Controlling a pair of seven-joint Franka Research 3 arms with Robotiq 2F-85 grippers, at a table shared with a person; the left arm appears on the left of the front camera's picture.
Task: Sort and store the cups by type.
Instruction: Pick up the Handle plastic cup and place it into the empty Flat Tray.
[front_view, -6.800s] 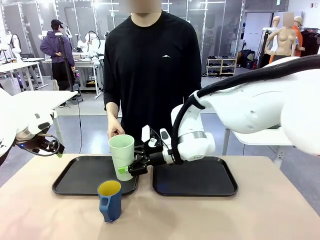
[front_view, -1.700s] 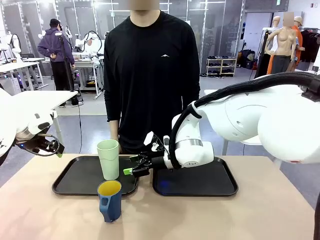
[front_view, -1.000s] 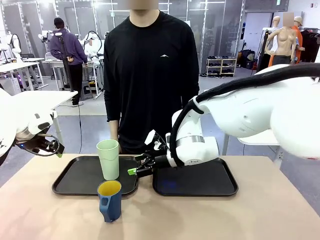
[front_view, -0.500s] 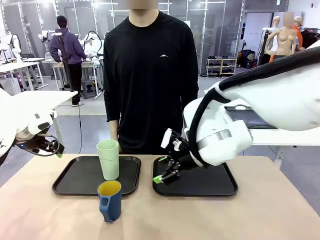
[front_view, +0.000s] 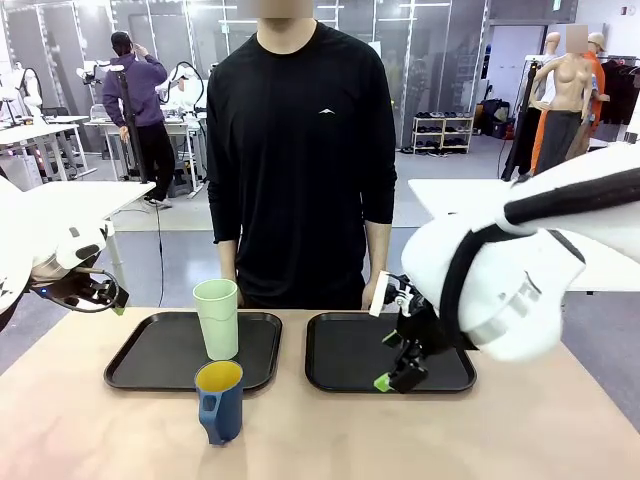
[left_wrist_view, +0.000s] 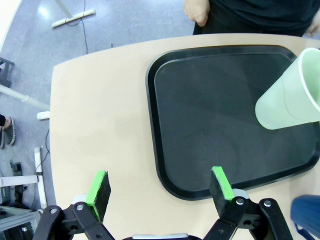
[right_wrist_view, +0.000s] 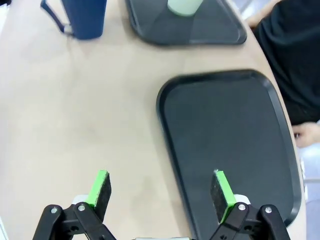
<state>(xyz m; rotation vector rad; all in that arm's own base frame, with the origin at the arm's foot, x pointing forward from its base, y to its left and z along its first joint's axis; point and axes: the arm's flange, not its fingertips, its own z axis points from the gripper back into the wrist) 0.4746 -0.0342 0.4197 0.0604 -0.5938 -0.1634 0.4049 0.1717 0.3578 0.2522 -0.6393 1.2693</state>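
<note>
Front view: the mint-green tumbler (front_view: 217, 318) stands upright on the left tray (front_view: 140, 372), left of centre. The blue mug (front_view: 220, 400) sits on the bare bench (front_view: 520, 430) just below that tray's front edge, and by my reading it is the cup not yet stored. The right hand (front_view: 398, 372) hangs low over the front edge of the right tray (front_view: 345, 350), right of centre, with its fingers apart and nothing between them. In the left wrist view the left hand (left_wrist_view: 160, 186) is also spread wide and empty above the bench, short of the tray.

The main hazard is how near the mug is to the tumbler. A hand reaching for the mug could brush the tall, light tumbler and tip it, or catch a finger on the tray's rim. Closing across the mug's handle rather than its round body could twist it loose. Setting it down beside the tumbler would spoil the sort.
</note>
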